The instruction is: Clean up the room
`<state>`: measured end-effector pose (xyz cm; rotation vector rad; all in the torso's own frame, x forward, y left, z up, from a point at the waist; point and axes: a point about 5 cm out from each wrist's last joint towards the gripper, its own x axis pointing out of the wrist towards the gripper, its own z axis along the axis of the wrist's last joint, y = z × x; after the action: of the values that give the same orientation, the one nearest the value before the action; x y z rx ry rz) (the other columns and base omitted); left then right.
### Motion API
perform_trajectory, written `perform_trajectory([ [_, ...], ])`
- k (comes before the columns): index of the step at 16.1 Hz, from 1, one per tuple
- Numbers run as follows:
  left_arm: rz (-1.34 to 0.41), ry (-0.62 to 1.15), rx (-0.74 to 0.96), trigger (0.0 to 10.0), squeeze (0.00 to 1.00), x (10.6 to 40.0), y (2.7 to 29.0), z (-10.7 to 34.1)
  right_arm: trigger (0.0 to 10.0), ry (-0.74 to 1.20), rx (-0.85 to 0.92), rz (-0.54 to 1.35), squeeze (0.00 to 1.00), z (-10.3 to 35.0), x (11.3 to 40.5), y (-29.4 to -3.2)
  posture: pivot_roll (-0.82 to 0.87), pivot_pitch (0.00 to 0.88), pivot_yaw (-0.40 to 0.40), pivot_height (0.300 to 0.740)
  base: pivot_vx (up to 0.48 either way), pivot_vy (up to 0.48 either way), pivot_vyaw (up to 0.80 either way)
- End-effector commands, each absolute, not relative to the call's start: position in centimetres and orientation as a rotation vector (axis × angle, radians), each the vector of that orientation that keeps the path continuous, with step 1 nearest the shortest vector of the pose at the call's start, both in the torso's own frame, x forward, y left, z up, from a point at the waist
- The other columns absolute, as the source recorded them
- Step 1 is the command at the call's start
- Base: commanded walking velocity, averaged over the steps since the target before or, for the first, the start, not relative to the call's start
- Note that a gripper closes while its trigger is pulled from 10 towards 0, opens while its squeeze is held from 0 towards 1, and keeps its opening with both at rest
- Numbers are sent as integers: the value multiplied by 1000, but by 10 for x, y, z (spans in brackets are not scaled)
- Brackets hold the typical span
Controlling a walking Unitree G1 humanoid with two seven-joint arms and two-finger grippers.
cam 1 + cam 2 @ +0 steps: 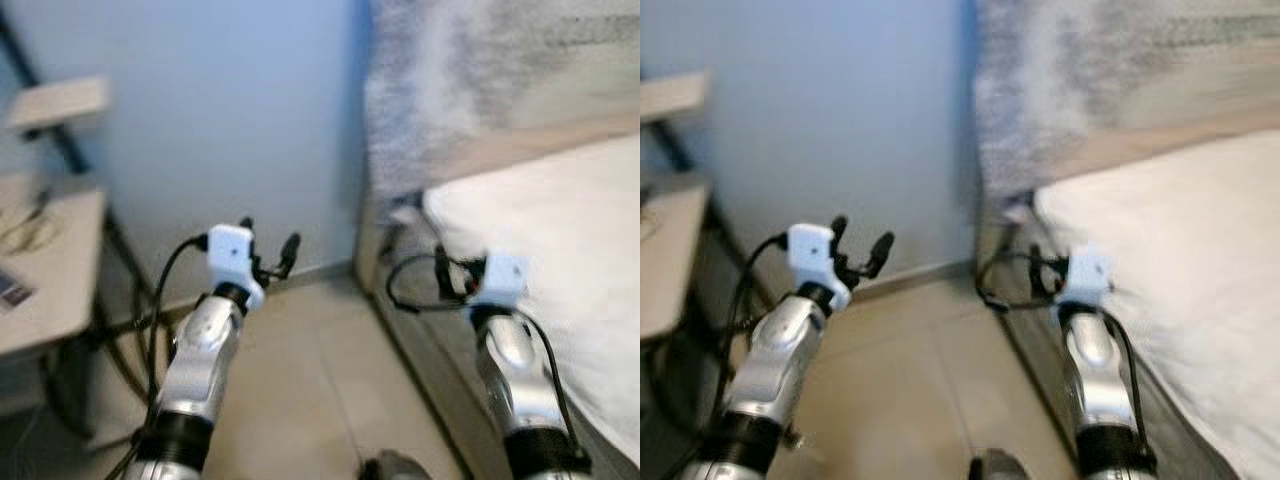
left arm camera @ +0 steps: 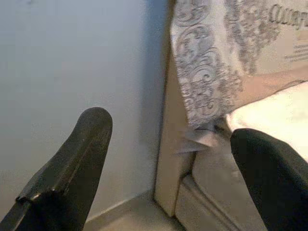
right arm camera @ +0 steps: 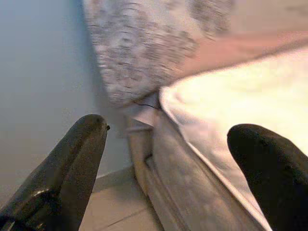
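Both arms reach forward over the tiled floor (image 1: 300,370). The left gripper (image 1: 268,245) is spread, holding nothing, facing the blue wall (image 1: 220,120). The right gripper (image 3: 168,159), also spread, points at the bed (image 1: 560,260) corner, where a patterned cover (image 2: 211,62) hangs

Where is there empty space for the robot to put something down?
The white mattress top beside the grey patterned pillow looks bare. So does the beige tiled floor between bed and pale side table. That table looks crowded with cables.

Bed (image 1: 560,250) carried a white mattress, patterned grey cloth (image 2: 211,62) at its head; desk (image 1: 50,270) stood on tiled floor (image 1: 300,380).
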<state>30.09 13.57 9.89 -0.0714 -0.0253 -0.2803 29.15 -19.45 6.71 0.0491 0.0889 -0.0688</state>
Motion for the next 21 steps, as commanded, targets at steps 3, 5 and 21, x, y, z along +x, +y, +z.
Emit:
perform_trajectory([
  [3, -312, -43, -24, 10000, 0, 300, 131, 103, 10000, 84, 77, -75, 0, 64, 283, -198, -33, 6, 15, 718, 0, 0, -706],
  [5, -373, -55, -36, 10000, 0, 298, 125, 105, 10000, 63, 43, -40, 0, 69, 286, -192, -31, 7, 15, 718, 0, 0, -703],
  [21, -368, 11, 3, 10000, 0, 305, 140, 95, 10000, 33, 13, -202, 0, 70, 274, -220, -51, 0, 27, 718, 0, 120, -704],
])
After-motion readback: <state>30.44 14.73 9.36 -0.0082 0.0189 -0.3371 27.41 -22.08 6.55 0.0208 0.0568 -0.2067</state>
